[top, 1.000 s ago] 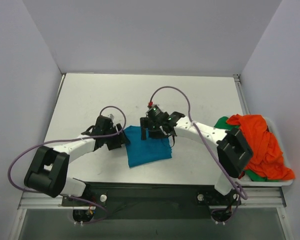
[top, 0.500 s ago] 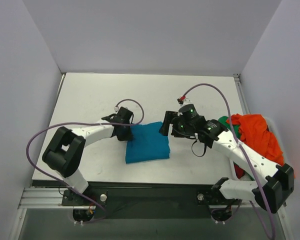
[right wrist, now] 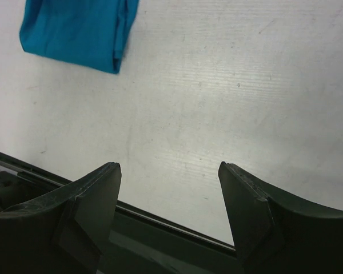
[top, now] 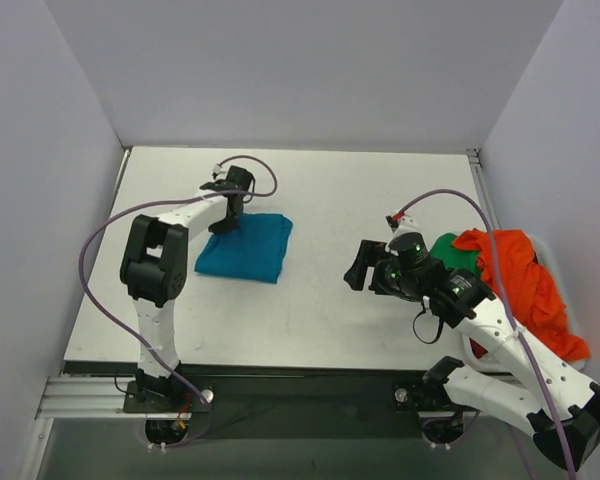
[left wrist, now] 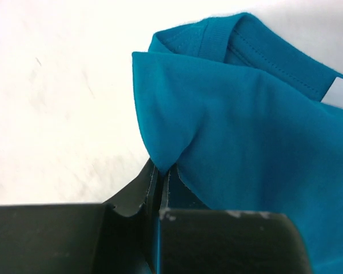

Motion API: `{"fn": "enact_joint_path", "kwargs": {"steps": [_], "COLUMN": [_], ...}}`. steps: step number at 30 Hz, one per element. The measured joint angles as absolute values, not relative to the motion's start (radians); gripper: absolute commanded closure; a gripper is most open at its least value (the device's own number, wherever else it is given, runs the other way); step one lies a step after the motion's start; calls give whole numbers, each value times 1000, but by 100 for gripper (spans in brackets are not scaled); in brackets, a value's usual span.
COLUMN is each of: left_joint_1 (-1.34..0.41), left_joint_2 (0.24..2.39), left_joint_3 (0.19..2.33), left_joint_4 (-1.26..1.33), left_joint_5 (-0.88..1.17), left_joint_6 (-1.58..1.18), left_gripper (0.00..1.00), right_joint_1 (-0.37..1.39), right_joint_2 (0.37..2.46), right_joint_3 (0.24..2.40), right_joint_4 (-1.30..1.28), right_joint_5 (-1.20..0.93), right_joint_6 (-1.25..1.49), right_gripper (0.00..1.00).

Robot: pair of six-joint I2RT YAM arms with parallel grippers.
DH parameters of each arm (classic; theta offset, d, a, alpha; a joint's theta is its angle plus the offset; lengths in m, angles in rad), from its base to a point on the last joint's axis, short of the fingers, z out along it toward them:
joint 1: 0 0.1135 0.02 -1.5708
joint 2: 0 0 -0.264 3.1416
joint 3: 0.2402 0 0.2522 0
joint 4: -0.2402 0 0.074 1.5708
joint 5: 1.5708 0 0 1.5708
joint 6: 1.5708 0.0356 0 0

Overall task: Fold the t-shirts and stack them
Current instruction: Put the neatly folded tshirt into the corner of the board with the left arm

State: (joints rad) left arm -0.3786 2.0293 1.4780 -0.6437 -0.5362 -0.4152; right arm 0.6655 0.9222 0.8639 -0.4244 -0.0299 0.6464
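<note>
The teal-blue t-shirt (top: pixel 245 248) lies folded on the left half of the white table (top: pixel 380 200); the right wrist view catches it at the upper left (right wrist: pixel 74 28). My left gripper (top: pixel 223 222) is at its far left corner, shut on a pinch of the cloth's edge (left wrist: pixel 160 166); the teal-blue t-shirt (left wrist: pixel 257 131) fills that view's right side. My right gripper (top: pixel 365 270) hangs open over bare table, well right of the shirt, its fingers (right wrist: pixel 103 182) holding nothing. The orange-red t-shirt (top: pixel 520 275) is heaped at the right edge over a green one (top: pixel 445 245).
White walls close in the table on the left, far and right sides. The dark front rail (right wrist: pixel 177 225) runs along the table's near edge. My left arm's purple cable (top: pixel 110 230) loops over the left of the table.
My left gripper has shut on the teal-blue shirt's edge and carried the shirt left and farther back. My right arm has drawn away to the right, still open.
</note>
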Motion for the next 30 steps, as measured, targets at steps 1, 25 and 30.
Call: {"fn": "enact_joint_path", "kwargs": {"steps": [1,25,30], "left_joint_1": [-357,-104,-47], "left_joint_2": [2049,2616,2629], "left_joint_3": [1511,2355,2387], "left_joint_4": [-645,-662,-638], "left_joint_5": [-543,-619,-612], "left_joint_6": [-382,66,112], "left_gripper": [100,100,100], "right_joint_1": [661,555,544], "right_joint_2": [919,1059,1090], "right_joint_3": [860,895,895], "right_joint_4": [-427,-480,-480], "right_joint_5": [-30,-51,-68], "right_joint_6": [642,435,425], "right_gripper": [29,31,31]}}
